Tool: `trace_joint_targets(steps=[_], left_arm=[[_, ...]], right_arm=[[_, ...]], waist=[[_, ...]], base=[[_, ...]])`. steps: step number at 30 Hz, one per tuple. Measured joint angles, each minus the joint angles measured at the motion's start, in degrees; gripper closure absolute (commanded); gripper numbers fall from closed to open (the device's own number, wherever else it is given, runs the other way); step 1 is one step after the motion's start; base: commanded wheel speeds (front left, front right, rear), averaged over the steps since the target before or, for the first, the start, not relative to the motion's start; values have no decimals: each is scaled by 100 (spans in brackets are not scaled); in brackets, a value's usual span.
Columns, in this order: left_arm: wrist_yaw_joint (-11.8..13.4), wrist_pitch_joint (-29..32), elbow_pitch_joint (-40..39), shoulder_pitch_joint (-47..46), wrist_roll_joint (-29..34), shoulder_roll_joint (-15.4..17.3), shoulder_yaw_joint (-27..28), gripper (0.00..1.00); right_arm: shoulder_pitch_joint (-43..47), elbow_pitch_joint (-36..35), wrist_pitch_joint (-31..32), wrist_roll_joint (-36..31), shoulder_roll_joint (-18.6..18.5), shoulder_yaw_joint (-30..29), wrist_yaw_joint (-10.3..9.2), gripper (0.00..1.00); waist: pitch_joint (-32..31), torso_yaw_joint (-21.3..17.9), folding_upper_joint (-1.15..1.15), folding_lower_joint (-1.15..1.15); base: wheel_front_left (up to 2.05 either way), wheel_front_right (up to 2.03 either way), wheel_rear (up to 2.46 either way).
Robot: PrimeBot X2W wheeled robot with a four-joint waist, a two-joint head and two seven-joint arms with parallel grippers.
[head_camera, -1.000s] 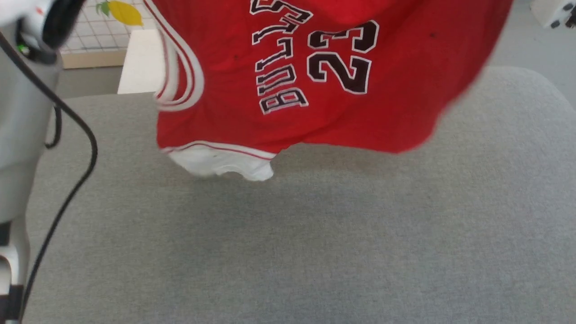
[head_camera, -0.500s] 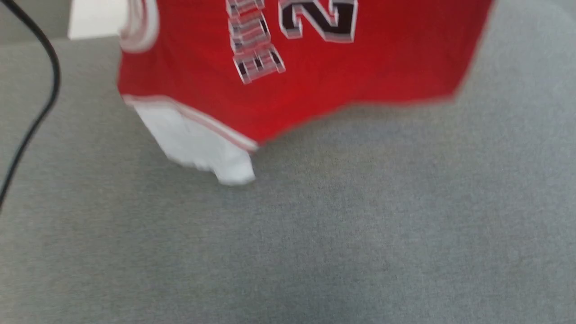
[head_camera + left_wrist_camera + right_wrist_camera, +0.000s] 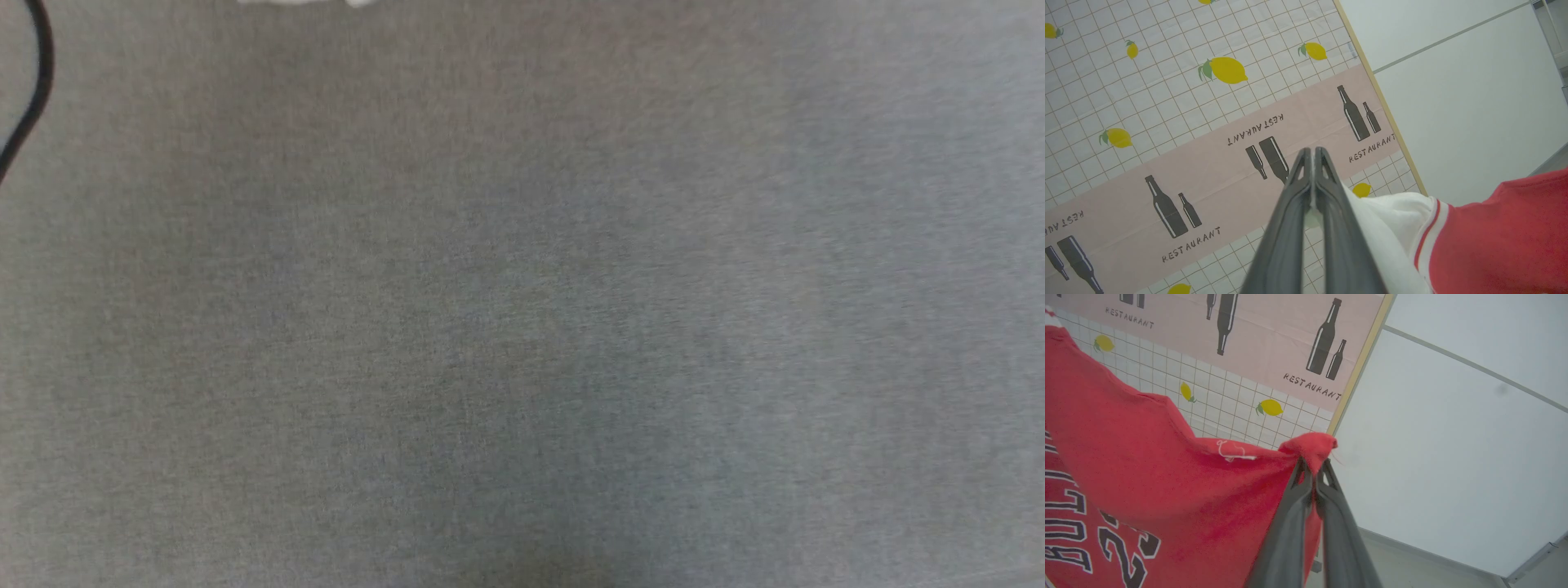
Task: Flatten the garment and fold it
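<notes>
Holding the shirt point(image 3: 1147, 457) up in the air looks like the step right now, so it can be laid down flat. The left gripper point(image 3: 1312, 153) is pinched shut on the white sleeve point(image 3: 1392, 220). The sleeve sticks out just to the right of its fingers in the left wrist view. The right gripper point(image 3: 1312, 465) is pinched shut on a red corner of the shirt, bunched right at its fingertips. The rest of the shirt hangs to the left of that gripper in its own view, with the black letters and numbers showing. Past both grippers is a wall picture point(image 3: 1167, 102) with lemons and bottles.

The gray cloth point(image 3: 522, 327) below is where the shirt should land. A black cable point(image 3: 37, 90) curls at its far left edge.

To do this well, both grippers should hold tight, since each one has only a little bit of cloth. They should pull apart gently so the shirt has no sag. Then they should go down together, slow and level, so the low edge touches the gray cloth first and the rest rolls out smooth. Letting go too soon could make it crumple.
</notes>
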Motion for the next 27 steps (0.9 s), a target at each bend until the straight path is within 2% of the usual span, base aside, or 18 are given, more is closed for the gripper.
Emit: trace_joint_targets(steps=[4,8,14,18,21,23,27], left_arm=[[2,-449,130,124,70,-20,-91,100],[-2,-715,119,625,82,24,-225,100],[27,-995,-416,1656,-18,204,-308,100],[221,-1084,-1107,2738,-304,346,-303,100],[487,-1078,-1793,3615,-458,485,-292,100],[692,-1068,-2320,4266,-592,592,-283,100],[846,-1047,-3074,5423,-880,821,-333,100]], right_arm=[[37,169,-461,-27,-99,253,0,100],[270,220,-756,125,-238,523,0,100],[899,-123,-1020,666,-632,959,1,100],[1644,-627,-1146,1092,-972,1110,1,100],[2290,-1059,-1193,1371,-1245,1066,1,100],[2793,-1359,-1193,1506,-1403,937,1,100],[3885,-1870,-1193,1719,-1436,516,0,100]], waist=[[289,99,0,0],[428,256,0,1],[450,488,0,0],[268,570,0,0],[75,604,0,0],[-70,623,0,0],[-342,647,0,-1]], base=[[0,0,0],[0,0,0],[0,0,0],[0,0,0],[0,0,0],[0,0,0],[0,0,0]])
